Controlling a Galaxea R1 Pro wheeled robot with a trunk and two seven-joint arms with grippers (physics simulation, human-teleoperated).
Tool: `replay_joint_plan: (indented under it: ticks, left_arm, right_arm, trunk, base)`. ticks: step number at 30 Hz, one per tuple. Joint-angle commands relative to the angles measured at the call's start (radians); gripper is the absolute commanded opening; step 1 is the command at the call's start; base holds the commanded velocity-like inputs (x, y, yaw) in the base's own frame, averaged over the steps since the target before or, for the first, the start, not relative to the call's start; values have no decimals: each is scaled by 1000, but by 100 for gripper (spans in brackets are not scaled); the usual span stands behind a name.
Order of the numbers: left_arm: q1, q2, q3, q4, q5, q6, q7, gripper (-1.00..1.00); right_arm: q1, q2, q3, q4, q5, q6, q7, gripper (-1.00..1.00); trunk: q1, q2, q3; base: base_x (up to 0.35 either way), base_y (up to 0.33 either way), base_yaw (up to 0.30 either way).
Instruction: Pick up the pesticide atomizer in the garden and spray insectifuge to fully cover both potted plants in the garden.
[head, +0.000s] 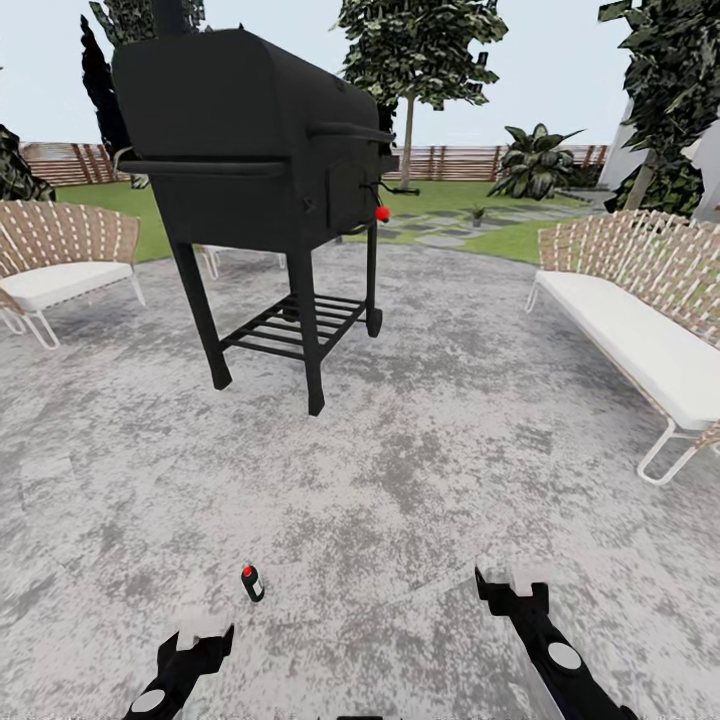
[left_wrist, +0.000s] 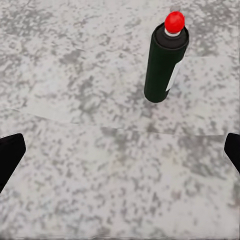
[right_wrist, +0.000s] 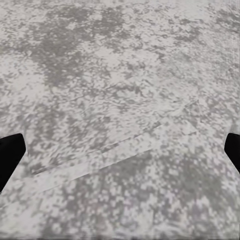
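The pesticide atomizer is a slim dark bottle with a red top and a white side strip. It stands upright on the grey paved patio. My left gripper hovers just short of it, open, with nothing between its fingers. In the left wrist view the atomizer stands ahead of the open left gripper, off to one side of the gap. My right gripper is open over bare paving, as the right wrist view confirms. A small spiky plant stands far off by the stepping stones, too small to tell whether it is potted.
A black barbecue grill on legs stands ahead at the patio's middle left. A woven sofa with a white cushion lines the right side, and a woven chair the left. Lawn, stepping stones and a slatted fence lie beyond.
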Motion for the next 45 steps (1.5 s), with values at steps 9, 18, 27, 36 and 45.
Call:
replay_joint_plan:
  ticks: [9,18,27,36,45]
  left_arm:
    - [-1,0,3,1,-2,-4,0,100]
    - [1,0,3,0,-2,-10,0,100]
    - [0,0,3,-1,-2,-12,0,100]
    - [-1,0,4,-1,-2,-12,0,100]
    - [-1,1,5,-1,-2,-12,0,100]
  right_arm:
    - [0,0,0,-1,0,-3,0,100]
    - [0,0,0,-1,0,-3,0,100]
    - [0,0,0,0,0,-3,1,100]
    - [0,3,1,-1,0,-3,1,100]
    - [0,4,1,-5,1,-3,1,100]
  trunk:
    - [3,-2,-28]
    - [3,-2,-28]
    - [3,-2,-28]
    - [3,-2,-28]
    - [3,-2,-28]
  base:
    - [0,0,0]
    - [2,-1,0]
    - [174,-131,-75]
    - [96,-70,-69]
    - [163,-1,0]
